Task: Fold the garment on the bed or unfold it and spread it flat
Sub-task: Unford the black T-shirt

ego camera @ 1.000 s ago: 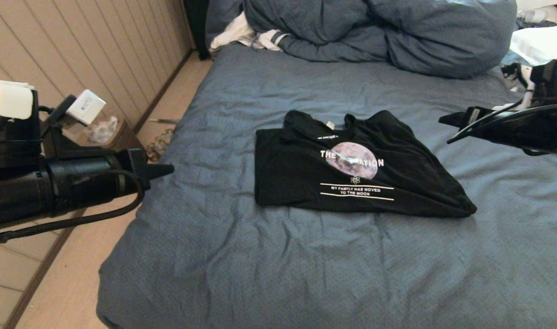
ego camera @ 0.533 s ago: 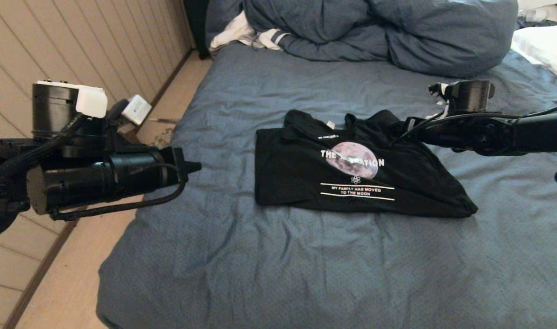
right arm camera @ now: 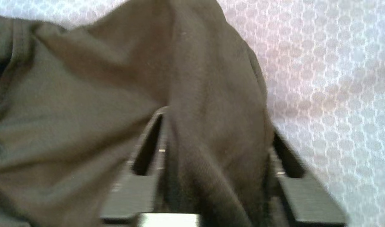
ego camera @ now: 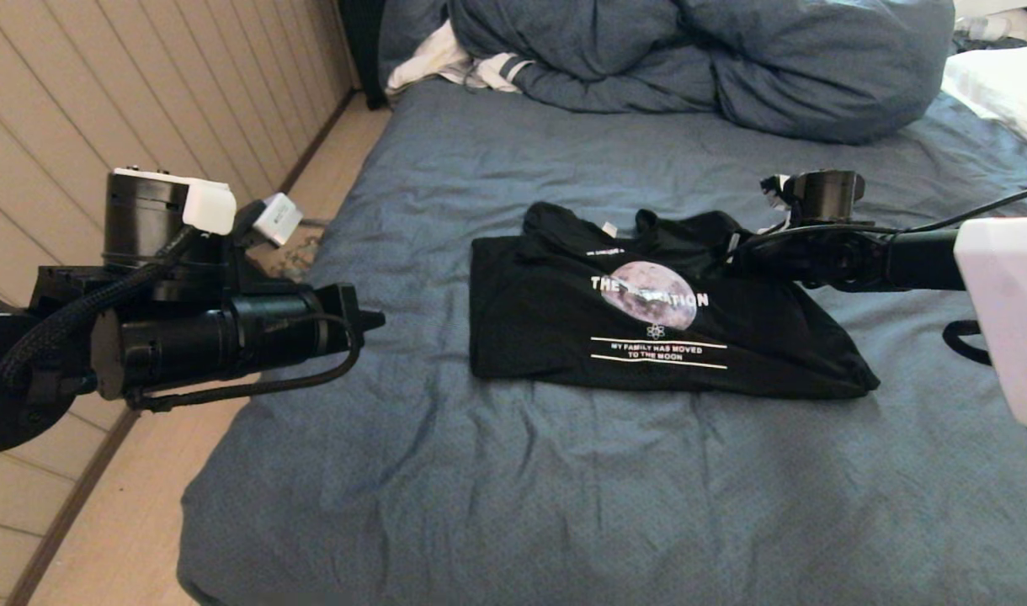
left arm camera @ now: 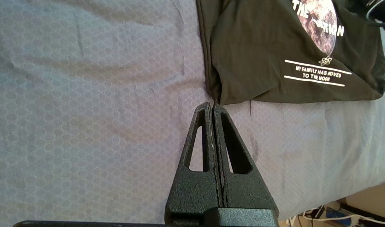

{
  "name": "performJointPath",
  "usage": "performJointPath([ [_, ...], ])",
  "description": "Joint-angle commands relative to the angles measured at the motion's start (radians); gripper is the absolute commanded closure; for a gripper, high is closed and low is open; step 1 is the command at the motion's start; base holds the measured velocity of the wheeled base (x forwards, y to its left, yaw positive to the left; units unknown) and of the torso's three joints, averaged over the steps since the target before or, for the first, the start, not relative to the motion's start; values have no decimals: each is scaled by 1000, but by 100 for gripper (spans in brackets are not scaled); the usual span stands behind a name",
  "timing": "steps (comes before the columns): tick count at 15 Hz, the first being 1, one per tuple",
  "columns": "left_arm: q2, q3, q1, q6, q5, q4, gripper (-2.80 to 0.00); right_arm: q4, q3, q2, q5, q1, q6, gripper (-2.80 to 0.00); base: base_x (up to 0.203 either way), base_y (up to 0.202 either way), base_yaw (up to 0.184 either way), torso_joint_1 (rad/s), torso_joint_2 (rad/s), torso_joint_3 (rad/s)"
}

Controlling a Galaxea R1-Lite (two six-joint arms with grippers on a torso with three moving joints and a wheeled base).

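The bed (ego camera: 412, 471) is looked down on from the head camera, high at its foot, facing the far bunched duvet (ego camera: 732, 59). The garment (ego camera: 648, 320) is seen whole from there. From the left wrist camera, the garment's (left arm camera: 274, 56) near corner is viewed from above at middle range. By the right wrist camera the same cloth (right arm camera: 85, 94) is framed very close, filling most of the view.

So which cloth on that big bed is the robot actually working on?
Start at the wide bed in wrinkled blue-grey fabric. Near its middle, well in front of the bunched blue-grey duvet, lies a thin black T-shirt. Only it carries a round purplish moon print and white lettering, unlike the white striped cloth by the duvet.
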Motion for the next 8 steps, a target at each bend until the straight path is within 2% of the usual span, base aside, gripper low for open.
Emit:
performJointPath([
  [1,1,-2,-5,-2,-1,-1,0,-2,-12,-17,-2,-7,-2,0,0,0,0,0,0,0],
  [8,7,-4,-33,-2,-1,-1,0,-1,3,-91,-2,-80,-53,0,0,0,0,0,0,0],
])
